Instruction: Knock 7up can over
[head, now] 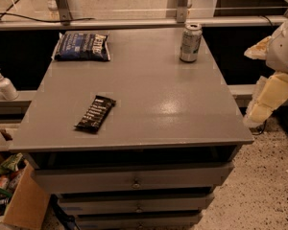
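The 7up can [190,42] stands upright near the far right corner of the grey table [149,114]. It is silvery with a green logo and a silver top. My gripper [267,98] hangs off the table's right edge with the white and cream arm, above the tabletop's level. It is well apart from the can, to its right and nearer the camera. It touches nothing on the table.
A flat dark blue snack bag [82,46] lies at the far left corner. A black candy bar wrapper [95,113] lies front left. A soap dispenser [4,84] stands on a ledge at left. A cardboard box [14,198] sits on the floor. Drawers [134,182] are below.
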